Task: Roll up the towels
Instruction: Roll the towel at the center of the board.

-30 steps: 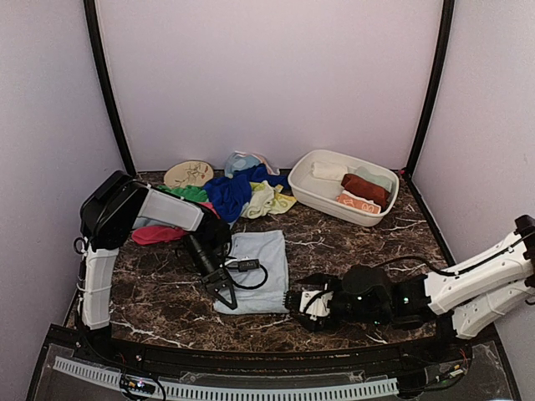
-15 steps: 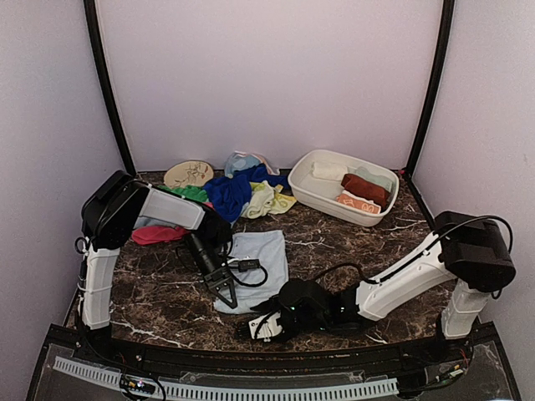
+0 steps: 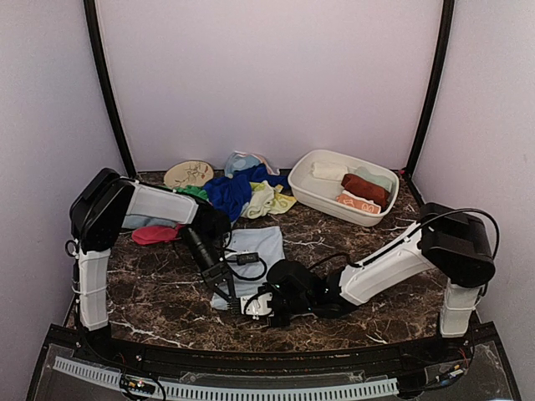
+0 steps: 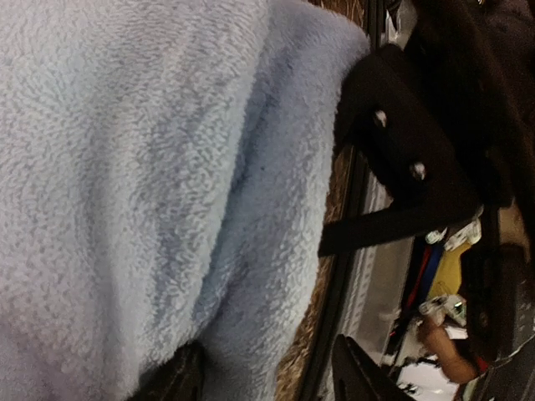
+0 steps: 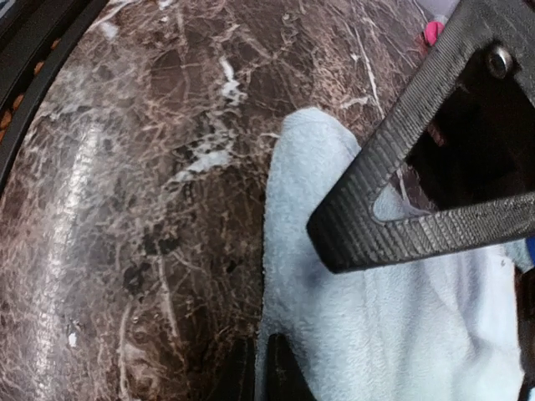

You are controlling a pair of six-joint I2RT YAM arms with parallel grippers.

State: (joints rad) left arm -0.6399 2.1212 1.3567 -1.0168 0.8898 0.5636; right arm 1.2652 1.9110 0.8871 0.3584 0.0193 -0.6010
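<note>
1. The pale blue towel (image 3: 261, 246) lies flat on the marble table (image 3: 359, 238), in front of the left arm and near the table's front edge.
2. Its long axis runs from the front edge toward the back wall, and the far end leans slightly right. The far edge is straight. The near end is bunched up where the two grippers meet.
3. The left gripper (image 3: 224, 290) is at the towel's near left corner. The left wrist view shows its fingers (image 4: 355, 372) spread apart, with a thick fold of the towel (image 4: 150, 184) between them and nothing clamped.
4. The right gripper (image 3: 251, 306) reaches in from the right, low over the table at the towel's near edge. The right wrist view shows its fingers (image 5: 282, 374) pressed almost together, with the towel's edge (image 5: 351, 334) pinched between them.
5. The two grippers are just beside each other. One left finger (image 5: 418, 159) crosses the right wrist view above the towel.
6. The other towels sit in a loose heap (image 3: 230, 194) by the back wall, close behind the spread one. Several rolled towels lie in the white basin (image 3: 311, 194) at the back right.
</note>
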